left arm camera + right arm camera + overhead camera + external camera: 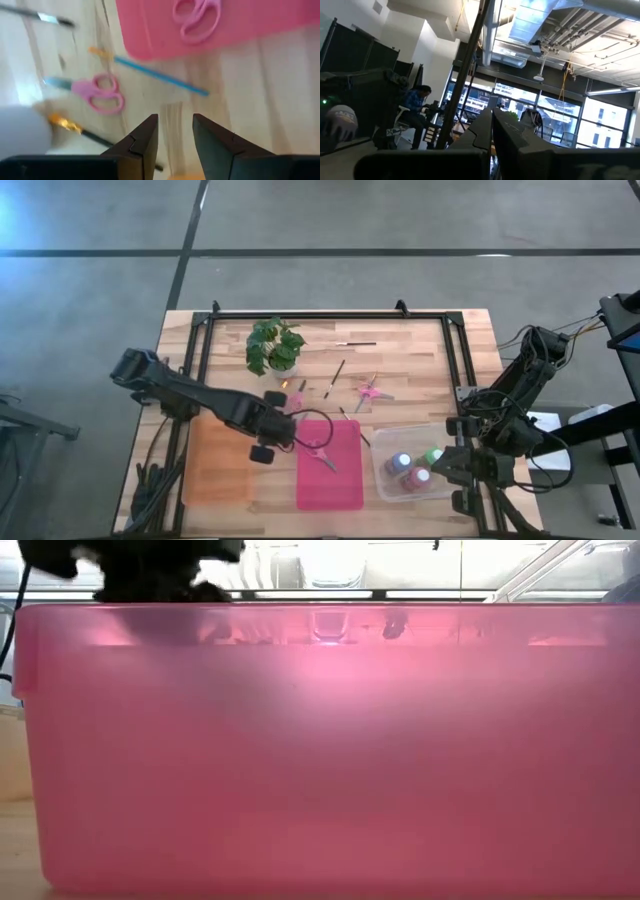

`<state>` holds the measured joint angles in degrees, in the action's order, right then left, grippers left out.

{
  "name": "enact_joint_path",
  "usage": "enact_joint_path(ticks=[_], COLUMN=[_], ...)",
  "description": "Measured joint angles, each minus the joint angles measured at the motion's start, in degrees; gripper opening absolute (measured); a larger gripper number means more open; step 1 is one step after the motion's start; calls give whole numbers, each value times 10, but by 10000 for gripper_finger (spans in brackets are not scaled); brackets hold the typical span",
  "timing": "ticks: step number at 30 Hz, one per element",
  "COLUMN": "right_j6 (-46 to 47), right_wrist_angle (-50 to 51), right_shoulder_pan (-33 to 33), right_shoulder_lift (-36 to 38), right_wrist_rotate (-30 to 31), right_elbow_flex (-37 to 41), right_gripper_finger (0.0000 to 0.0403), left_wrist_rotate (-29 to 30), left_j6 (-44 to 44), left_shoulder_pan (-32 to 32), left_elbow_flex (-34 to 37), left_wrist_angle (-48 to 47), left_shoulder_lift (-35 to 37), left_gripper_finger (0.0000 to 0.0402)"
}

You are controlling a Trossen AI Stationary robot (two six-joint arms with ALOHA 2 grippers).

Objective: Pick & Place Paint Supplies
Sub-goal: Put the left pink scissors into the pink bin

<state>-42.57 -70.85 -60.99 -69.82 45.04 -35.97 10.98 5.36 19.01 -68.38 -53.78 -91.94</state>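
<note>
Potted plant [273,347] stood near the wooden table's [420,355] back edge, left of centre. Orange tray [218,465] and pink tray [335,480] lay side by side at front. Clear bin [385,480] sat right of them.

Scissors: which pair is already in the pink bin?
The pair lying inside the pink bin, beside the left gripper. The other two pairs lie on bare tabletop.

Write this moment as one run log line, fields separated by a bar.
left end effector: open, empty, near pink tray | scissors: in pink tray | other two scissors: on table | right end effector: shut
</note>
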Motion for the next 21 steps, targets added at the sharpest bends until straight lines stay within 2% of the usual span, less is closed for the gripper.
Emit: enact_joint_path(ticks=[6,11,15,21], right_j6=[2,1,0,-3], right_wrist_angle=[0,0,0,1], right_shoulder_pan=[0,0,0,0], right_shoulder_lift=[0,0,0,0], right_wrist_rotate=[-1,-1,-1,-1], right_elbow_flex=[0,-1,-2,-2], right_gripper_finger=[9,9,9,9], left_wrist_rotate=[2,17,47,23], left_j6=[-36,-115,-173,-214], left_shoulder_pan=[-9,-9,-17,-75], left_elbow_flex=[71,123,139,142], left_wrist_angle=[26,93,134,176], left_shoulder_lift=[0,0,0,0], left_gripper_finger=[129,129,129,129])
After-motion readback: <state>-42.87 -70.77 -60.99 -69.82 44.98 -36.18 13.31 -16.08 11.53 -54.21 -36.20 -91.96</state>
